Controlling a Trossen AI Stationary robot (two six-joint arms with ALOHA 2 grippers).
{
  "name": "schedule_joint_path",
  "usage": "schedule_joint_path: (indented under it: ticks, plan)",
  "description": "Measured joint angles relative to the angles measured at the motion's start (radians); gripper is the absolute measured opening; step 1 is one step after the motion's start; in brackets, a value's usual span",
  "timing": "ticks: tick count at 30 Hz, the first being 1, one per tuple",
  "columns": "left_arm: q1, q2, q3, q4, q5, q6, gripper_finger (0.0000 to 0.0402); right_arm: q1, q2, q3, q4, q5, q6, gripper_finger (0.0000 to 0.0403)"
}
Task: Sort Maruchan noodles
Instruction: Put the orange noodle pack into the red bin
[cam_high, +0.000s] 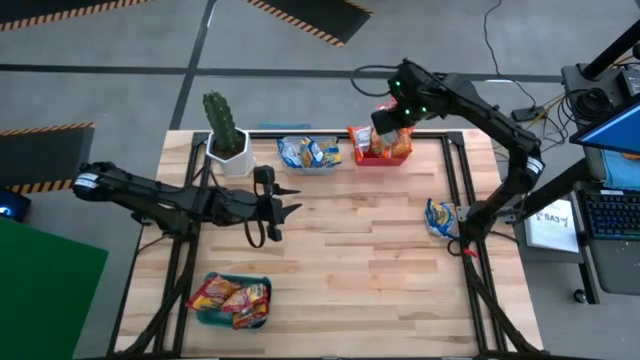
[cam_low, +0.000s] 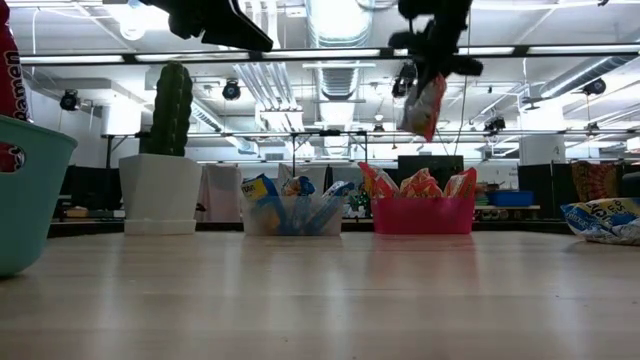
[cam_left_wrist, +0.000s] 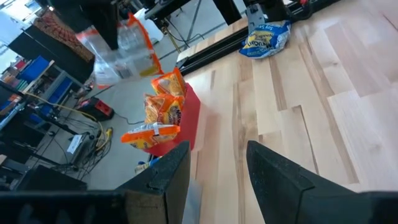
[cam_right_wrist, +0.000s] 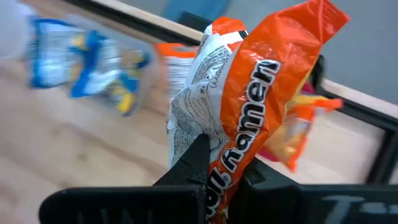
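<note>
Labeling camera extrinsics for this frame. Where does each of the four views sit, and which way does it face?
High: overhead, straight down on the wooden table; both arms show, left gripper open mid-table.
Low: table height, level toward the red bin; right gripper overhead.
Left wrist: past its own fingers, toward the red bin and a blue-white packet.
Right wrist: past its shut fingers onto the held orange ramen packet.
Shared: high and low both show the cactus and that packet above the red bin.

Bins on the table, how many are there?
3: a teal bin at the near left, a clear bin at the far middle, a red bin beside it to the right, under the right gripper.
</note>
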Motion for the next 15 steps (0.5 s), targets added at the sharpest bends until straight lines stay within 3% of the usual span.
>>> schedule_joint_path:
  ticks: [5, 15]
  plan:
    - [0.0, 0.0, 0.0, -0.003, 0.0, 0.0, 0.0141, -0.058, 0.045, -0.059, 0.032, -0.009, -0.007, 0.0013]
    - [0.0, 0.0, 0.0, -0.002, 0.0, 0.003, 0.0141, -0.068, 0.171, -0.061, 0.081, -0.016, -0.033, 0.0013]
